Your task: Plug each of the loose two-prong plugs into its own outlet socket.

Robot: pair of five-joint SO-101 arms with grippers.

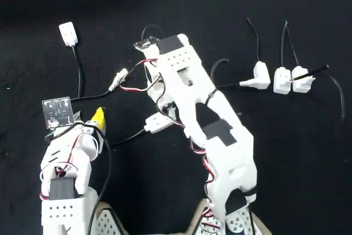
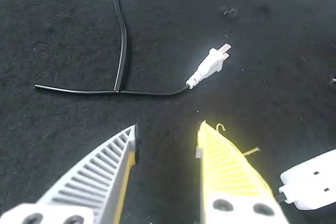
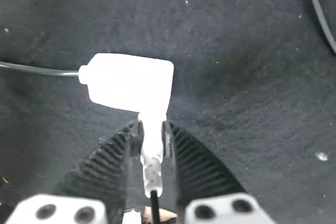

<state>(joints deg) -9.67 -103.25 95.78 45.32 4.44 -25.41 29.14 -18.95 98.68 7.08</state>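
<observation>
My right gripper [image 3: 152, 127] is shut on a white two-prong plug [image 3: 151, 150]. The plug's front end sits against the side of a white outlet socket [image 3: 128, 82], and its prongs are hidden. In the high view that socket [image 1: 157, 123] lies beside the right arm [image 1: 190, 89], near the table's middle. My left gripper [image 2: 168, 129] is open above bare cloth, with nothing between its grey and yellow fingers. A loose white plug [image 2: 210, 65] on a black cord lies a little ahead of it, also seen in the high view [image 1: 117, 78]. Another white socket [image 1: 69, 33] lies at the far left.
At the far right lie two white sockets [image 1: 281, 80] [image 1: 301, 78], side by side, and an angled white socket with a plug [image 1: 258, 76] in it next to them, each with a black cord. Black cords [image 1: 80, 75] cross the black cloth [image 1: 308, 152] between the left socket and the loose plug.
</observation>
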